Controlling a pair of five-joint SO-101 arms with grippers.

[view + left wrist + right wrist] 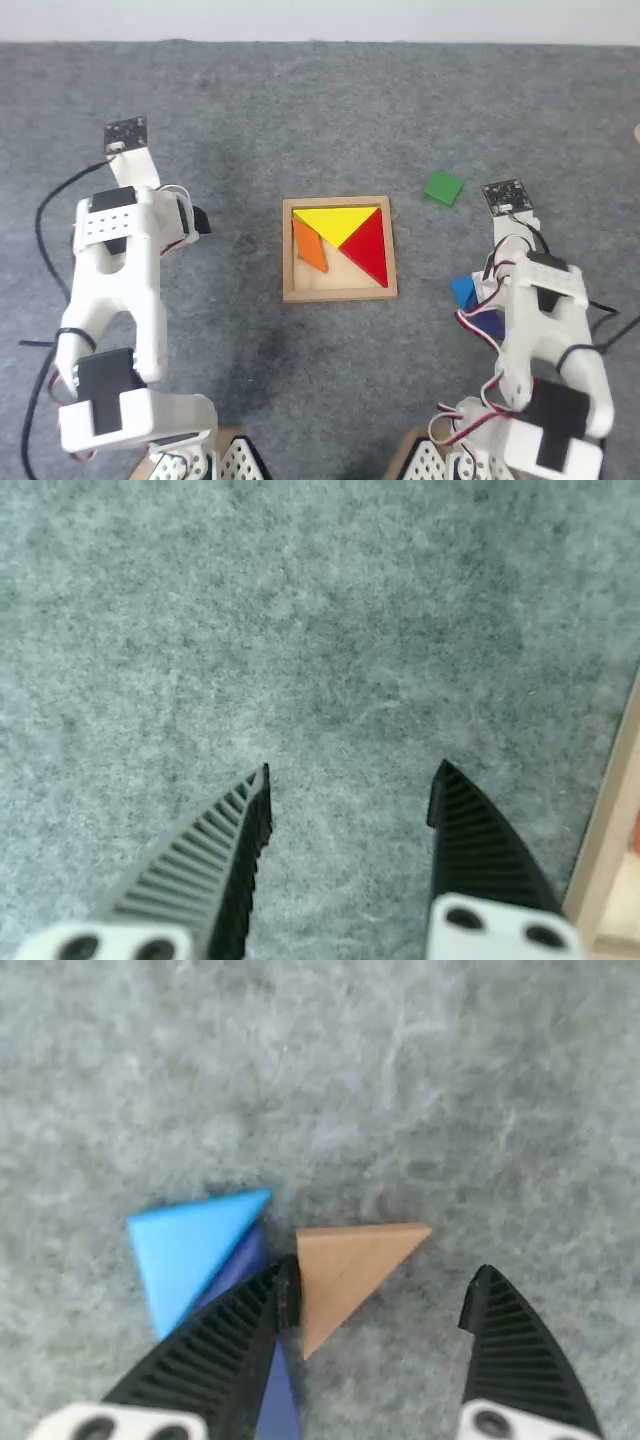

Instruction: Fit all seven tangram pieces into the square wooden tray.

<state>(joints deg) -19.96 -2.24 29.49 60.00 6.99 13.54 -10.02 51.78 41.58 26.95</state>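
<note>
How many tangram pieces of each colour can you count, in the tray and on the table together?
yellow triangle: 1
red triangle: 1
orange parallelogram: 1
green square: 1
light blue triangle: 1
dark blue piece: 1
tan triangle: 1
Total: 7

Your table is covered with a grey felt mat [250,110], its fibres mottled light and dark and faintly fuzzy up close. On the far side the mat ends in a straight line, and beyond it you have a plain, pale white strip [320,20]; whether that is wall or bare tabletop cannot be told. The light is soft and even, leaving only faint, blurred shadows on the felt.
</note>
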